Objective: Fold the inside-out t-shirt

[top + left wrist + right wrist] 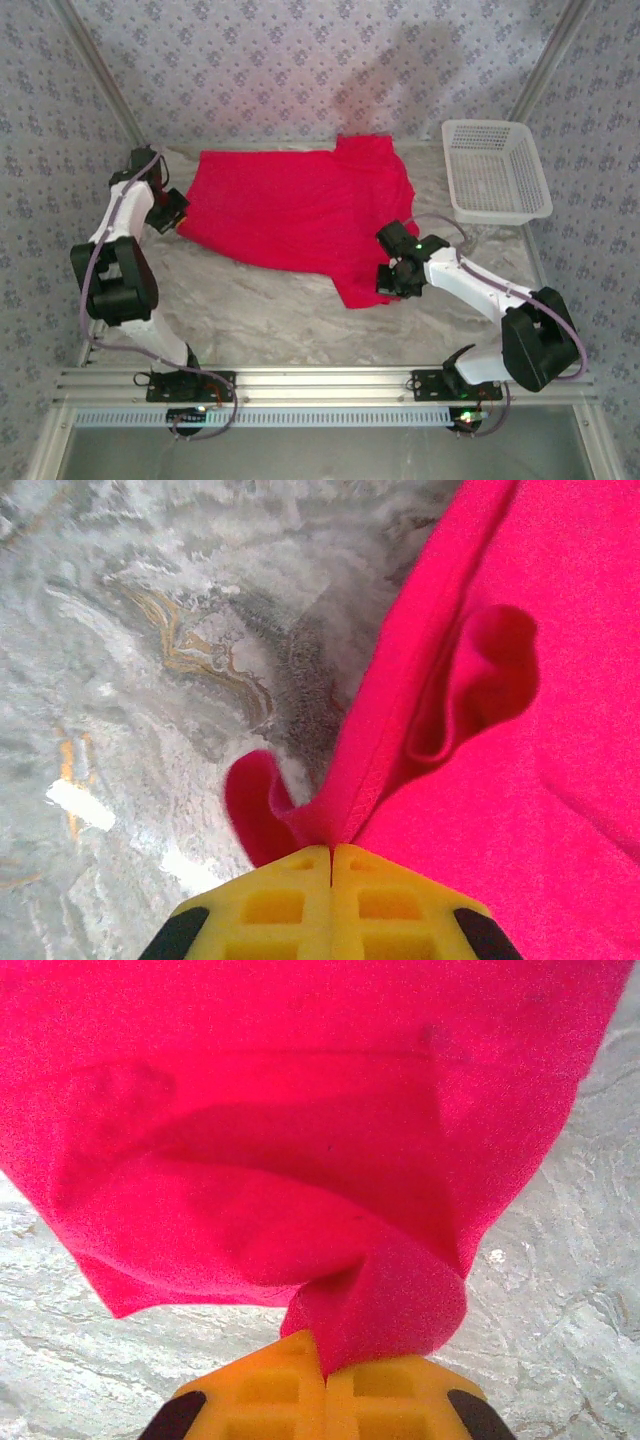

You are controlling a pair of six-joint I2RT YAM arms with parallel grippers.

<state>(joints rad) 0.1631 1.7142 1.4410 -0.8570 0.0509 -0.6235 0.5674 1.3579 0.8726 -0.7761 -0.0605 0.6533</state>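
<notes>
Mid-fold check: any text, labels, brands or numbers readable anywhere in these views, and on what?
None readable. The red t-shirt is plain, the white basket bears no label, the wall pattern is ornament, not lettering, and the left gripper and right gripper carry no markings.

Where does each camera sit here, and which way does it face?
Top external: above and behind the bases, looking down on table, t-shirt and both arms.
Left wrist: on the left arm, facing along the left gripper, shut on the t-shirt's hem.
Right wrist: likewise, right gripper shut on bunched cloth.
Shared: all see the t-shirt.
</notes>
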